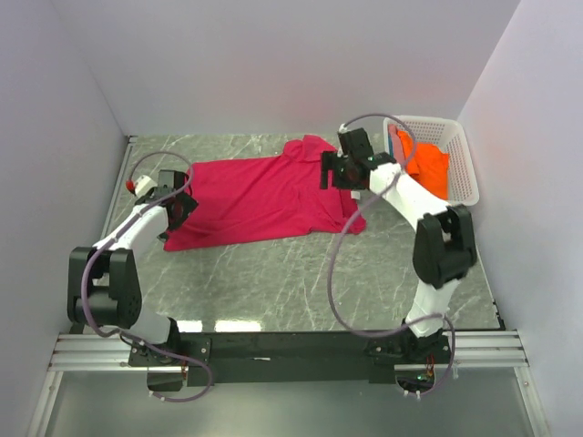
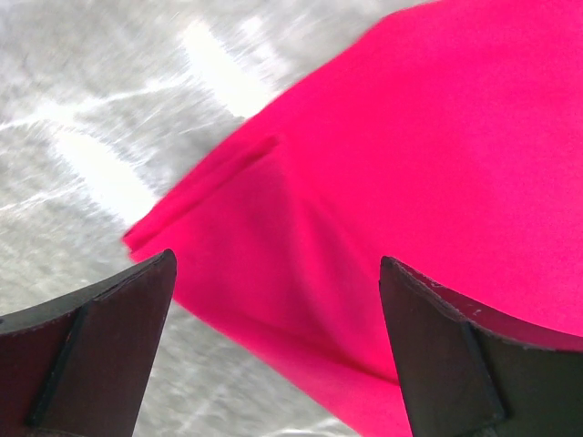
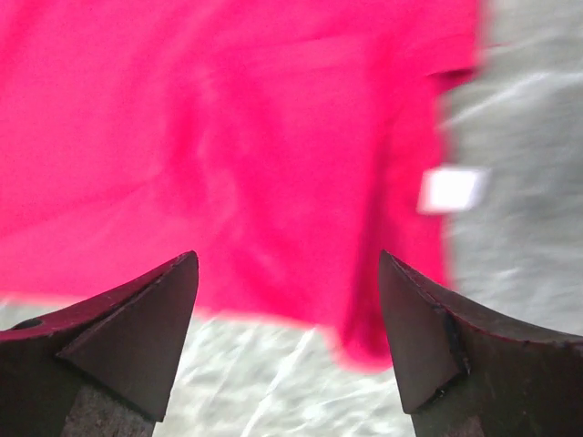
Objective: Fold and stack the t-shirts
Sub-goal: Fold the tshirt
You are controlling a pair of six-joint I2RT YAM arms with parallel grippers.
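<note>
The crimson-pink t-shirt (image 1: 260,196) lies spread flat across the middle of the table. My left gripper (image 1: 173,205) is open and empty above its left edge; the left wrist view shows the shirt's hem corner (image 2: 383,182) between my fingers (image 2: 100,346). My right gripper (image 1: 339,171) is open and empty above the shirt's right end; the right wrist view shows pink cloth (image 3: 228,137) with a white label (image 3: 449,189). The bright orange t-shirt (image 1: 428,164) lies bunched in the white basket (image 1: 460,150), with a strip of pale pink cloth (image 1: 393,141) at its left.
The white lattice basket stands at the back right by the wall. Grey walls close the table on left, back and right. The grey marbled tabletop (image 1: 301,282) shows in front of the shirt. A black rail (image 1: 291,346) runs along the near edge.
</note>
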